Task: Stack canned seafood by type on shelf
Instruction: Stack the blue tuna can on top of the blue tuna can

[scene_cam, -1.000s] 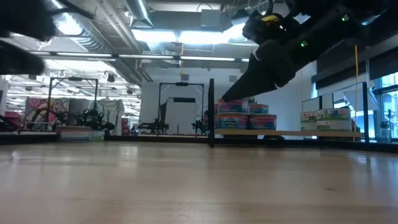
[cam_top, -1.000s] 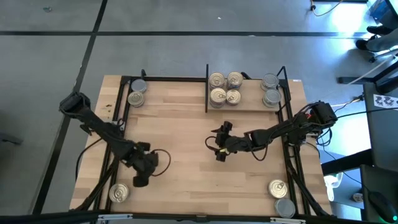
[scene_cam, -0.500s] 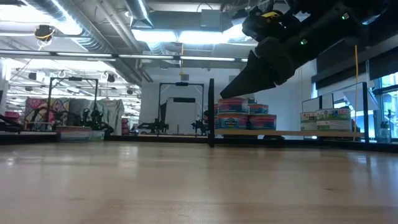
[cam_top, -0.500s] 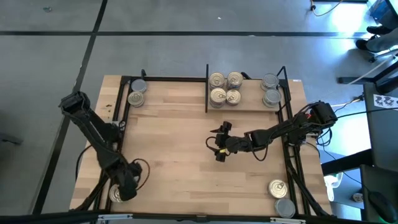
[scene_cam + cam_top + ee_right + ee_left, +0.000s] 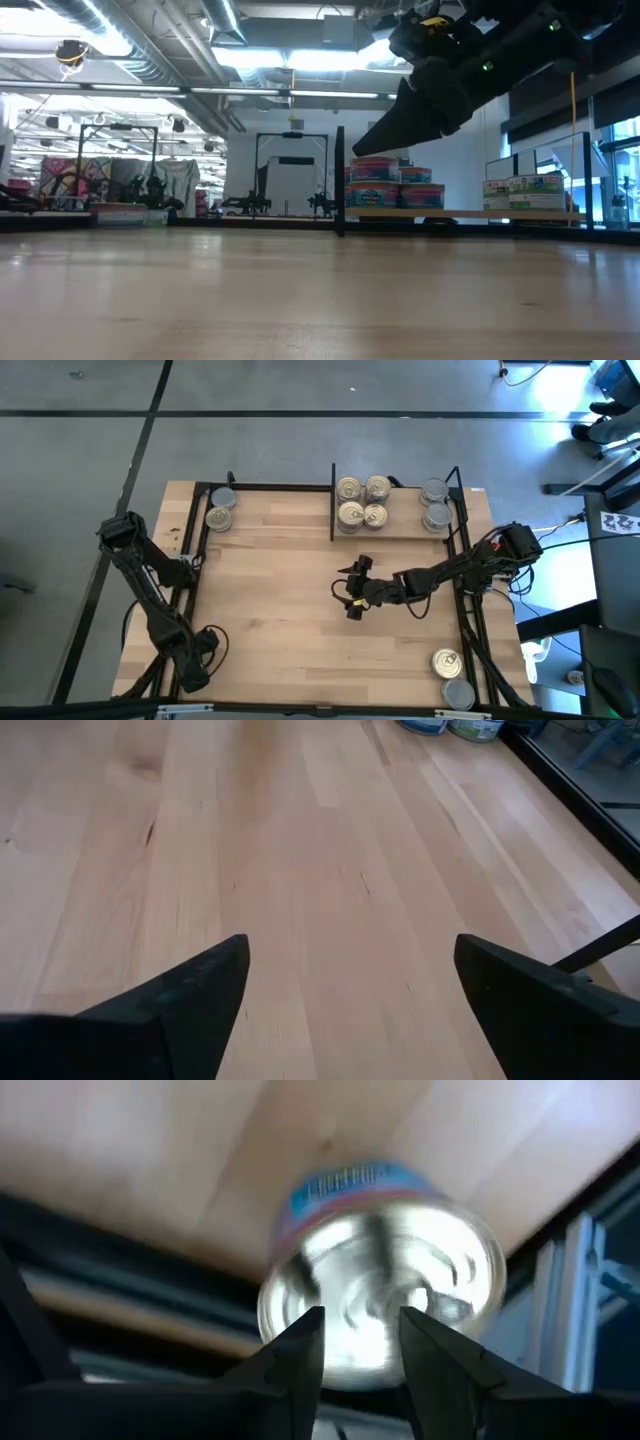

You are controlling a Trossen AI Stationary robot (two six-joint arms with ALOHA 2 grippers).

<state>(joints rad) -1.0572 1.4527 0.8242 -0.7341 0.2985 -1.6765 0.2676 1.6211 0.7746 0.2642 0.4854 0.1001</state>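
Left hand (image 5: 360, 1345) down at near left corner of table (image 5: 290, 620), right over lone tin (image 5: 380, 1270) there. Fingers (image 5: 300, 1350) partly spread, tips over its shiny lid, not clamped on it as far as I can tell. Right hand (image 5: 349, 597) hovering mid-table, fingers spread wide, holding nothing. Shelf (image 5: 400, 532) along far edge: four gold-lid tins (image 5: 362, 501) right of divider, two grey ones (image 5: 435, 504) at right end, two more tins (image 5: 220, 509) far left. Two tins (image 5: 452, 678) at near right corner.
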